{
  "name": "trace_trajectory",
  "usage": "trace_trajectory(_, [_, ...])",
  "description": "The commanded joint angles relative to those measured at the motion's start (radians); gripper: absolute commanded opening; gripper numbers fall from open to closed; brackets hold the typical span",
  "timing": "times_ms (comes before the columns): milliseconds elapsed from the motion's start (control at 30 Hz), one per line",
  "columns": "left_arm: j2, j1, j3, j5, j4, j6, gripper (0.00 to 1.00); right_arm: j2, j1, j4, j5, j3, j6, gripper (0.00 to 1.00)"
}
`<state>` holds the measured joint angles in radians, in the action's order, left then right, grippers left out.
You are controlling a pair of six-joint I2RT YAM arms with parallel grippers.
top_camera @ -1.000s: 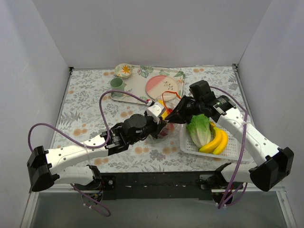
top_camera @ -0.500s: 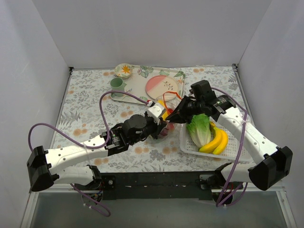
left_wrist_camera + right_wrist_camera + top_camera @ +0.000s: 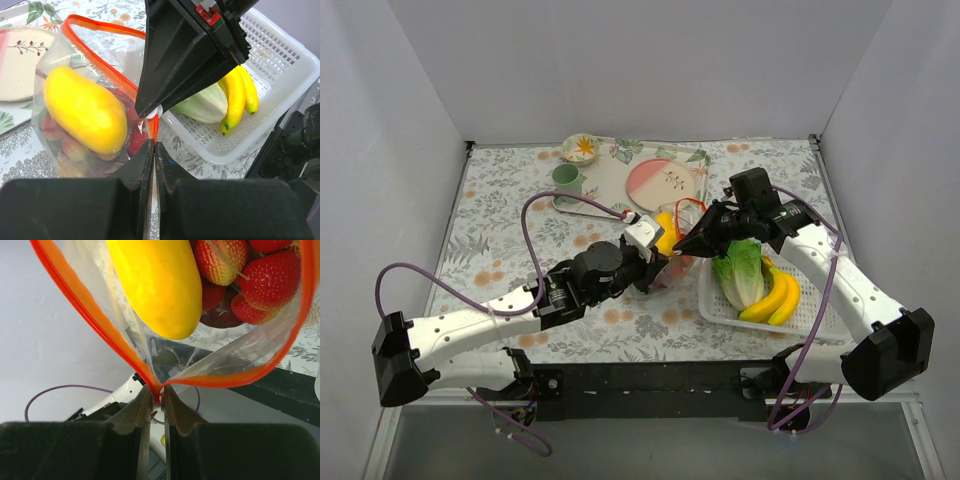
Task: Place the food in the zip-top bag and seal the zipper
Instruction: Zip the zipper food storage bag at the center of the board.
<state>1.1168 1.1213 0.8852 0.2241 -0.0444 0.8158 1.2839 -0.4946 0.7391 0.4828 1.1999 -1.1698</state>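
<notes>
Yellow fruit [image 3: 85, 110] lengthwise in clear bag [image 3: 62, 57]

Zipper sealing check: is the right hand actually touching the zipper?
Touching. The right wrist view shows the right hand pinched shut on the zipper where its sides meet.

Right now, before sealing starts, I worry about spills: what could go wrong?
The zipper gapes in a wide loop, and the yellow fruit lies uppermost, near the mouth; tilting the zip-top bag could drop it out. The left pincer and right pincer pinch the same corner, so they may knock together.
</notes>
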Motion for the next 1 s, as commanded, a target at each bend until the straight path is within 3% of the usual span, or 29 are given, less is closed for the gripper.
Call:
trace_trajectory(0, [-0.083,0.006,0.014,0.014,0.023,0.019,0.0,0.011,0.04,-0.003,-0.055,0.006,0.056,0.06])
trace_trajectory(600, [-0.213,0.006,0.005,0.041,-0.095,0.115,0.0,0.107,0.094,-0.037,-0.139,0.079,0.16,0.02])
trace_trajectory(767, [-0.171,0.006,0.023,0.058,-0.144,0.134,0.0,0.112,0.093,-0.037,-0.136,0.096,0.156,0.01])
trace_trajectory(800, [-0.149,0.006,0.047,0.072,-0.155,0.135,0.08,0.111,0.093,-0.04,-0.136,0.098,0.156,0.01])
trace_trajectory(833, [-0.097,0.006,0.061,0.081,-0.17,0.135,0.26,0.107,0.094,-0.04,-0.135,0.099,0.154,0.01])
trace_trajectory(900, [-0.054,0.006,0.099,0.096,-0.178,0.138,0.48,0.098,0.093,-0.034,-0.133,0.104,0.154,0.01])
trace_trajectory(933, [-0.029,0.006,0.113,0.109,-0.178,0.138,0.64,0.097,0.093,-0.033,-0.131,0.104,0.153,0.01])
trace_trajectory(967, [0.004,0.006,0.127,0.118,-0.178,0.14,0.68,0.089,0.093,-0.035,-0.13,0.102,0.15,0.01])
